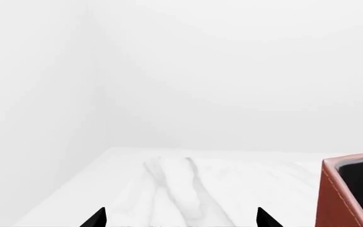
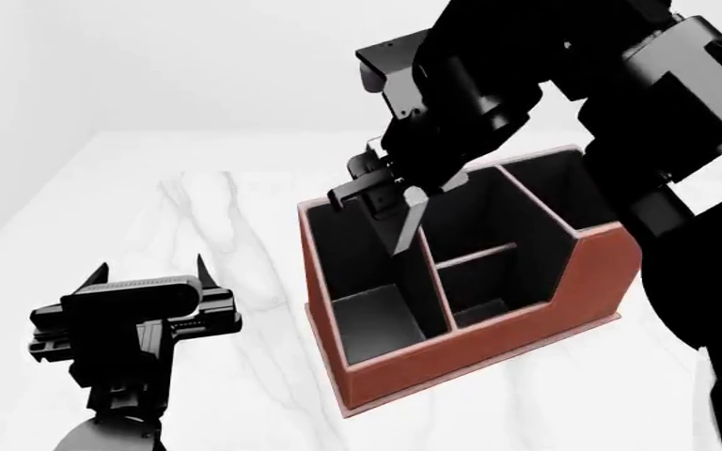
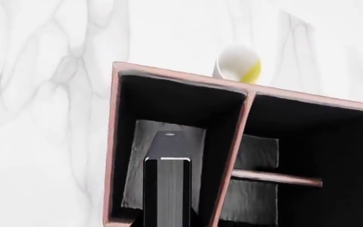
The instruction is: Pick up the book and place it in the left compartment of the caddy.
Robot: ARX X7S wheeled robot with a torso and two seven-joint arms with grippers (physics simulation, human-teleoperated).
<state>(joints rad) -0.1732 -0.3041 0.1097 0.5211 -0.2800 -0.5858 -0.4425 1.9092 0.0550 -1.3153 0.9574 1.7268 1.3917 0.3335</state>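
Book (image 2: pixel 406 228) position: hanging upright in the right gripper (image 2: pixel 386 193), whose fingers are clamping its upper end. In the head view, its lower end is sitting at rim level of the caddy (image 2: pixel 487 329), over the left compartment (image 2: pixel 364 272) and close to the divider wall on that slot's inner side. In the right wrist view, the book (image 3: pixel 168 184) is appearing edge-on as a dark narrow slab pointing down into the left compartment (image 3: pixel 162 142), with the grey floor of the slot visible around it.

Caddy position: resting on the white marble table (image 2: pixel 185 235), stepped front wall facing the robot. The slot next to the left compartment is showing a crossbar (image 3: pixel 276 177). A white and yellow round object (image 3: pixel 238 64) is lying on the table just beyond the far wall of the caddy.

Left gripper (image 2: pixel 148 282) status: idling low at the near left of the table, well apart from the caddy, holding nothing. In the left wrist view, its two black fingertips (image 1: pixel 96 218) are standing wide apart above bare marble, with one corner of the caddy (image 1: pixel 345 198) at the frame edge.
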